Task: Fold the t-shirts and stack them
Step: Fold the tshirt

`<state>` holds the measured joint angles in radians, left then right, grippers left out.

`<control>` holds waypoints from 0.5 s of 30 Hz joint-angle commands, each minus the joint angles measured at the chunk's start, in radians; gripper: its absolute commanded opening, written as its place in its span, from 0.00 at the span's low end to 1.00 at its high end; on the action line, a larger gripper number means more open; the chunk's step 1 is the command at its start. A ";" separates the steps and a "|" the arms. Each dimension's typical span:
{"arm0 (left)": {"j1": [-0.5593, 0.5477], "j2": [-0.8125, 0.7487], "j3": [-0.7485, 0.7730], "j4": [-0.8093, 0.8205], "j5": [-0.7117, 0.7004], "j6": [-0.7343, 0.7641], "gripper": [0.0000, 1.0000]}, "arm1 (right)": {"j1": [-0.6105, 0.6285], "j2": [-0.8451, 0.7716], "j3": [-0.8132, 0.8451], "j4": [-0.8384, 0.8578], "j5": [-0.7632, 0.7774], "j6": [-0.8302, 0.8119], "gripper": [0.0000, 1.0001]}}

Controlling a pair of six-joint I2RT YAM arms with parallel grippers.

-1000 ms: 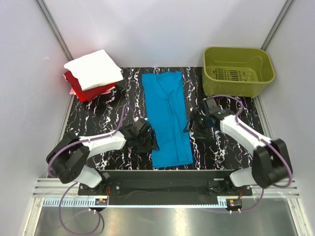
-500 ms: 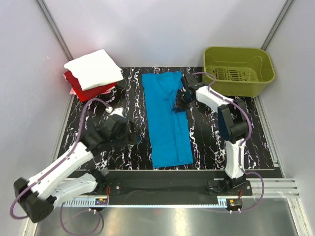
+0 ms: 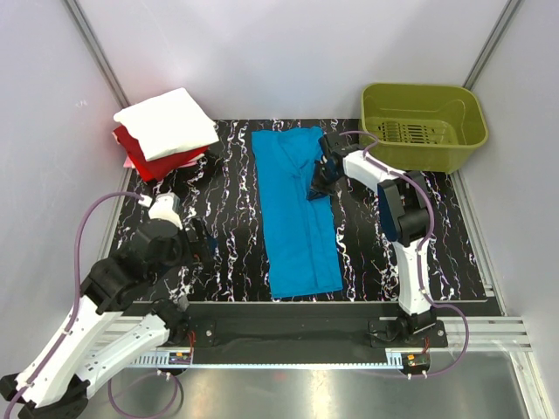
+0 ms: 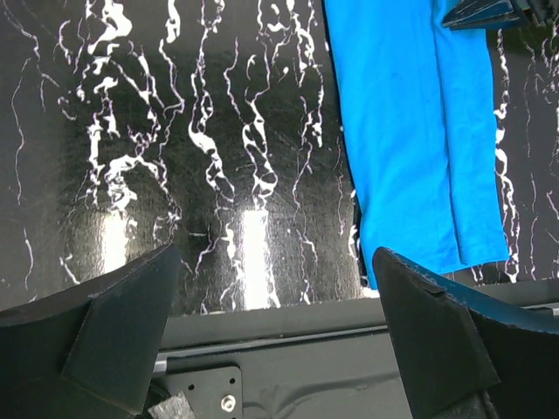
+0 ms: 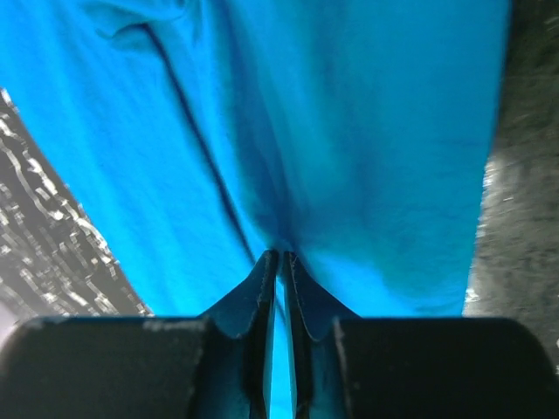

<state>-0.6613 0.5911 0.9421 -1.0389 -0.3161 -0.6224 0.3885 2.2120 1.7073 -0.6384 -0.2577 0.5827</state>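
Note:
A turquoise-blue t-shirt (image 3: 293,209) lies as a long narrow strip down the middle of the black marbled mat. My right gripper (image 3: 316,185) sits at its right edge in the far half, and the right wrist view shows the gripper (image 5: 279,257) shut on a pinch of the blue cloth (image 5: 332,131). My left gripper (image 3: 203,244) hangs wide open over the bare mat near the front left, holding nothing. In the left wrist view the gripper (image 4: 275,262) frames the mat's front edge, with the blue shirt (image 4: 410,131) to its right. A folded white t-shirt (image 3: 166,122) rests on a red one (image 3: 153,163) at the far left.
An olive-green plastic basket (image 3: 424,127) stands at the far right corner. The mat (image 3: 393,253) ends at a black rail along the near edge, where both arm bases are bolted. Grey walls close in the left and right sides.
My left arm has drawn back from the shirt's left edge toward the near left, jaws opening wide. My right arm has swung to the shirt's far right edge and closed on the cloth.

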 commanded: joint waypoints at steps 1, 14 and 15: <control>0.003 -0.030 -0.031 0.077 -0.037 0.021 0.99 | 0.023 -0.005 0.008 0.026 -0.061 0.032 0.14; 0.003 -0.059 -0.045 0.085 -0.058 0.012 0.99 | 0.087 -0.006 0.028 0.053 -0.252 0.039 0.23; 0.003 -0.059 -0.046 0.089 -0.060 0.012 0.99 | 0.085 -0.015 0.058 0.030 -0.249 0.022 0.27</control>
<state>-0.6613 0.5423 0.9054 -1.0008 -0.3420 -0.6201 0.4816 2.2131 1.7088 -0.5770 -0.4652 0.6518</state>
